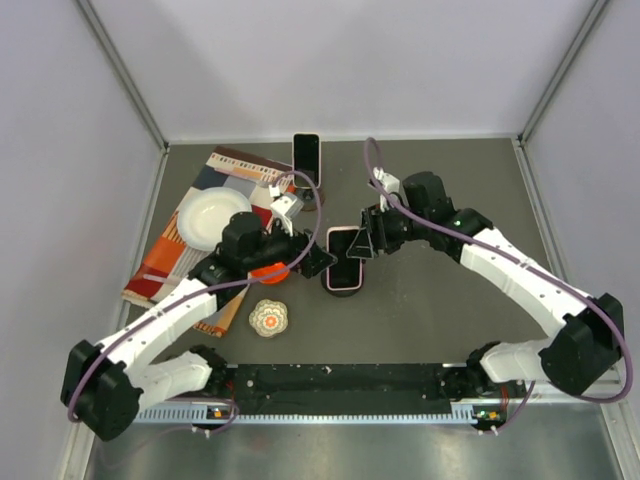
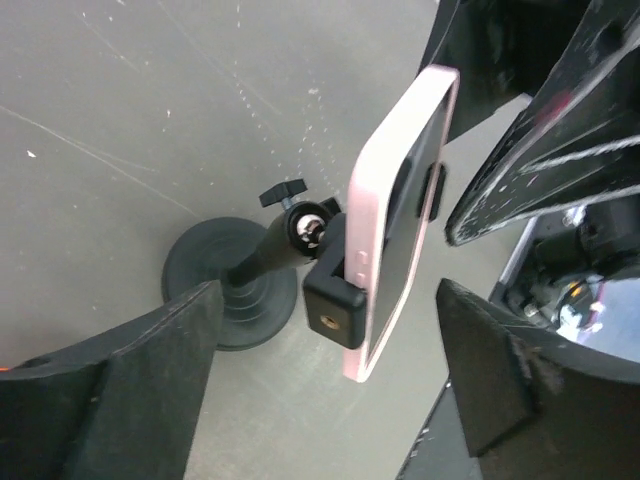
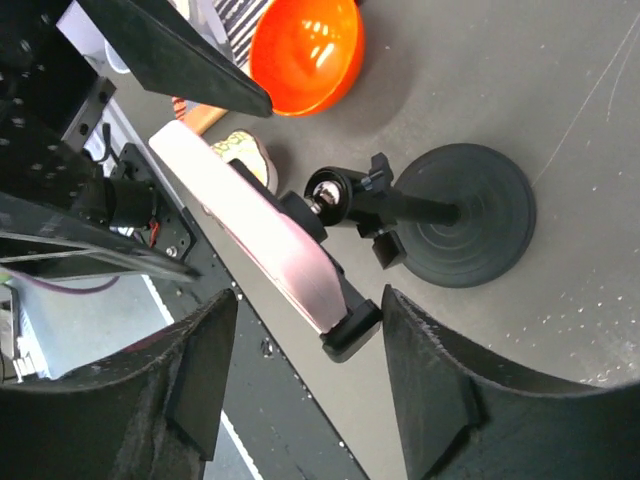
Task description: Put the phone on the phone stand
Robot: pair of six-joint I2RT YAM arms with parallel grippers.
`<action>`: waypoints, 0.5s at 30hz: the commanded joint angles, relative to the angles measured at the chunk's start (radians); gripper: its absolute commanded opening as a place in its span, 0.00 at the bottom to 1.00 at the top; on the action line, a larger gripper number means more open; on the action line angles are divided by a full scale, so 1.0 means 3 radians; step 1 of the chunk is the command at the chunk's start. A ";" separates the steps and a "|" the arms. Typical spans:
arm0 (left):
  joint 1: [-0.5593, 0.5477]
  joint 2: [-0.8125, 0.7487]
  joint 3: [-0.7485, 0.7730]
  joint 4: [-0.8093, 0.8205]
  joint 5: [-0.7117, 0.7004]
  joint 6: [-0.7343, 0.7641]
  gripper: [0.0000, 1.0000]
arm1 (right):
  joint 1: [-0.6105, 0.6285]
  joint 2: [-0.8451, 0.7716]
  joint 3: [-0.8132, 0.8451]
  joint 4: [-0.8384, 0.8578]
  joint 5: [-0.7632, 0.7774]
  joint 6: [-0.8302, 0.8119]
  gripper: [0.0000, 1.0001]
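Observation:
A pink-cased phone (image 1: 343,258) sits clamped in the black phone stand (image 1: 343,287) at the table's middle, tilted on its ball joint. In the left wrist view the phone (image 2: 400,220) stands edge-on in the clamp (image 2: 335,300) above the round base (image 2: 222,278). My left gripper (image 1: 318,262) is open just left of it, its fingers apart on either side (image 2: 328,320). My right gripper (image 1: 362,245) is open just right of it. In the right wrist view the phone (image 3: 265,215) and base (image 3: 465,215) lie ahead of the open right gripper (image 3: 310,305), which touches nothing.
A second phone (image 1: 306,158) stands at the back. A white plate (image 1: 210,215) lies on a patterned cloth (image 1: 165,270) at left. An orange bowl (image 1: 268,273) sits under the left arm, and a round patterned piece (image 1: 268,318) lies in front of it.

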 commanded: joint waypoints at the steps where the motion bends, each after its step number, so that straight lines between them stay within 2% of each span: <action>1: 0.0009 -0.0341 0.0077 -0.0015 -0.0124 -0.0064 0.99 | 0.0039 -0.0290 -0.0084 0.0401 -0.0047 0.0218 0.63; 2: 0.0009 -0.0402 0.0108 -0.0203 -0.0170 -0.0054 0.98 | 0.0039 -0.0311 -0.0115 0.0421 -0.0011 0.0238 0.67; 4: 0.0025 -0.0468 0.0215 -0.0398 -0.0358 -0.0008 0.98 | 0.0049 -0.0377 -0.0135 0.0421 0.0131 0.0274 0.85; 6: 0.0035 -0.0581 0.0282 -0.0673 -0.0512 0.0043 0.98 | 0.0065 -0.0439 -0.0166 0.0406 0.0406 0.0356 0.99; 8: 0.0040 -0.0749 0.0333 -0.0807 -0.0798 0.0018 0.98 | 0.0162 -0.0536 -0.0136 0.0381 0.0622 0.0458 0.99; 11: 0.0045 -0.0994 0.0348 -0.0992 -0.1125 0.0008 0.98 | 0.0437 -0.0541 0.0058 0.0100 0.1337 0.0642 0.99; 12: 0.0045 -0.1051 0.0348 -0.1028 -0.1208 0.0003 0.98 | 0.0524 -0.0521 0.0130 -0.0134 0.1744 0.0708 0.99; 15: 0.0045 -0.1281 0.0303 -0.1130 -0.1443 0.0003 0.98 | 0.0847 -0.0337 0.0437 -0.0487 0.2369 0.0913 0.99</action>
